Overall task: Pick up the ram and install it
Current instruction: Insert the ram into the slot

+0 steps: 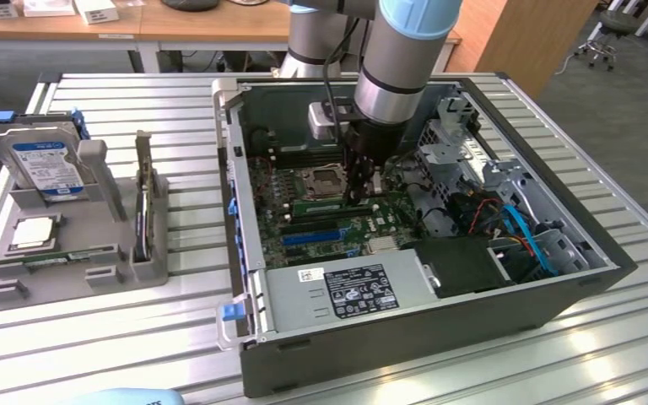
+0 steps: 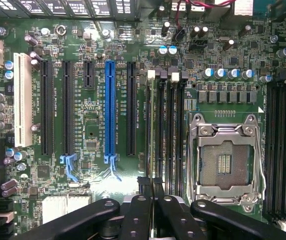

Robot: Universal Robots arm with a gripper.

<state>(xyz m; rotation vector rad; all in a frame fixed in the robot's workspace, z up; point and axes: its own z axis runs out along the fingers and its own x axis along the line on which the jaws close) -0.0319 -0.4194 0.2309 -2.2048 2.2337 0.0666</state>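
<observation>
Claw (image 2: 151,186) pinched narrow, tips at end of ram (image 1: 321,205) standing in slot. CPU socket (image 2: 226,160) beside claw. Board lettering unreadable.

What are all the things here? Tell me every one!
table: one, silver, under everything
computer case: one, grey, open, on the table
motherboard: one, green, inside the case
processor socket: one, silver, on the motherboard
long slot: one, blue, among black slots
ram: one, green, seemingly in a slot beside the socket
tray: one, grey, exterior view's left of the case
hard drive: one, silver, blue-white label, standing in tray
processor chip: one, silver, lying in tray
robot arm: one, silver and light blue, reaching into the case
tool: one, black, shut, over the memory slots
</observation>
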